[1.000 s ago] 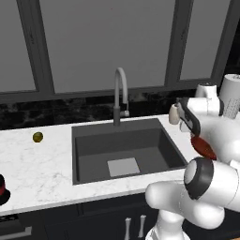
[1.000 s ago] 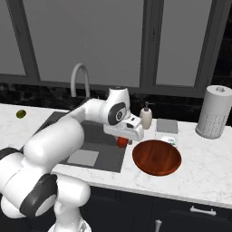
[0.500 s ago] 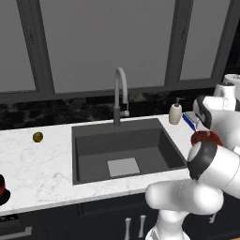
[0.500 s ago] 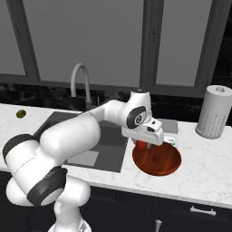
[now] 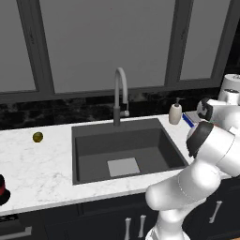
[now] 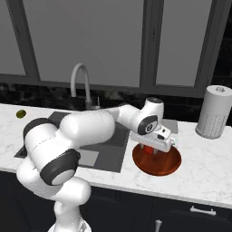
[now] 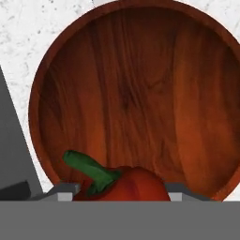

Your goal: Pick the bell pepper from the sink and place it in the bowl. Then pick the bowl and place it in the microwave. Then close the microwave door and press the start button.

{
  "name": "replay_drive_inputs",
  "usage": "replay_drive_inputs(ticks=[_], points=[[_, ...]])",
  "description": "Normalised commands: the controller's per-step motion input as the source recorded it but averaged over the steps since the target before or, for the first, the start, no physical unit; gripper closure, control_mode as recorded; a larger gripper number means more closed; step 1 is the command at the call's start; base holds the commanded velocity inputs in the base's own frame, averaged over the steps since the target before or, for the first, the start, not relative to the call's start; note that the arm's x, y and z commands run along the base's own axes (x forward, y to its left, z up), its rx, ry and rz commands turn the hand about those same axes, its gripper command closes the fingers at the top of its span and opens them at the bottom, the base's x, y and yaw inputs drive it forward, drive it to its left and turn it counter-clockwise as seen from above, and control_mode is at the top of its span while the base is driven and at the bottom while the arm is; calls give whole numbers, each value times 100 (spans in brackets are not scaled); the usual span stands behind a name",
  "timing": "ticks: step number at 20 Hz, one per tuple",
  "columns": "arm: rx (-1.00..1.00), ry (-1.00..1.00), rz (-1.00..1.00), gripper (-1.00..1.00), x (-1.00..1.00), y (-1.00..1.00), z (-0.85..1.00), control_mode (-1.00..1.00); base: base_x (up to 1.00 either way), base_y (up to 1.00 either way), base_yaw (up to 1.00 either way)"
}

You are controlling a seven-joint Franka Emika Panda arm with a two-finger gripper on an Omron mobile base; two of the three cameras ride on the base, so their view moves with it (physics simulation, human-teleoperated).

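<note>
My gripper (image 7: 123, 192) is shut on the red bell pepper (image 7: 126, 184), whose green stem points up and left in the hand view. Directly beneath it lies the wide reddish-brown bowl (image 7: 140, 93), with nothing inside. In the right base view the gripper (image 6: 152, 148) hangs low over the bowl (image 6: 158, 164), which stands on the white counter just right of the dark grey sink (image 6: 118, 140). The sink (image 5: 93, 150) has a pale rectangle on its floor. The microwave and its door are out of view.
A curved grey faucet (image 5: 119, 93) rises behind the sink. A soap dispenser (image 5: 175, 113) stands at the sink's back right corner, and a paper towel roll (image 6: 215, 111) is farther right. An olive-green ball (image 5: 38, 137) lies on the left counter.
The arm has swung right, carrying the bell pepper from the sink's right edge to a spot over the bowl. Nothing else moved.
</note>
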Motion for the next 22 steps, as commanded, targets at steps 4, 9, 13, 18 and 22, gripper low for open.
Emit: replay_drive_inputs(ticks=[4,9,13,18,22], points=[[12,0,0,100,12,-14,-42,-100,0,0,0],[5,0,0,100,29,-3,-32,-100,0,0,0],[8,6,0,100,47,-33,-23,-100,0,0,0],[8,4,0,100,19,-34,-24,-100,0,0,0],[1,0,0,100,4,-3,-32,-100,0,0,0]])
